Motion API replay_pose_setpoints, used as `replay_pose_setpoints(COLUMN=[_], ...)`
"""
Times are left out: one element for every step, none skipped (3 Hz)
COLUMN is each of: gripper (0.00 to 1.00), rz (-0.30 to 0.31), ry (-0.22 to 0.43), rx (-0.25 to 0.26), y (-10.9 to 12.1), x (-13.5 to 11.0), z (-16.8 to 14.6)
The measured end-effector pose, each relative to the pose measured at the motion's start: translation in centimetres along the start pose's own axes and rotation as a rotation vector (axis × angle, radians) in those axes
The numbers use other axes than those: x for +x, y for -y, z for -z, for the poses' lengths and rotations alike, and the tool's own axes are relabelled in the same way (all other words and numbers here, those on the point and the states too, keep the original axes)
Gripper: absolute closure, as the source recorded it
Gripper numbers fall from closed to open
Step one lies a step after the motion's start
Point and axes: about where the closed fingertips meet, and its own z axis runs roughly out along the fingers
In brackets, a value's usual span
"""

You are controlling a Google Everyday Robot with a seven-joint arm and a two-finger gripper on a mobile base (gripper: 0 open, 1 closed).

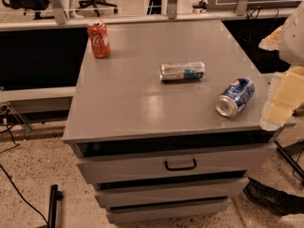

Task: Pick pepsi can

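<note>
Nearest the camera, the grey drawers of the cabinet are seen, the top one bearing a black handle. Above them lies the grey worktop.

The pepsi can is found on its side near the front right corner of the worktop. Its silver end is turned toward the front edge and its logo faces up. A slimmer silver-and-blue can lies on its side about the middle of the worktop, well apart from it. A red Coca-Cola can stands upright at the far left corner.

The gripper is seen as a pale yellowish form at the right edge of the worktop, just beside the pepsi can but not touching it. It is fully open. The white arm rises above it along the right border of the view and is cut off there.

The step in hand is judged to be the approach, as nothing is grasped yet. The next move would call for the gripper to be brought leftward over the can and aligned across its round body, since a lying can may roll if it is nudged.
</note>
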Motion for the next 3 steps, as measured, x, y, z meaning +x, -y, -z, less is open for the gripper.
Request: replay_pose_setpoints(gripper=[0.00, 0.00, 0.00], rz=[0.000, 0.056, 0.193], ry=[0.000, -0.023, -0.035], rx=[0.000, -0.013, -0.032], y=[0.0, 2.4, 5.1], x=[0.0, 2.2, 3.9], z=[0.0, -2.8, -6.3])
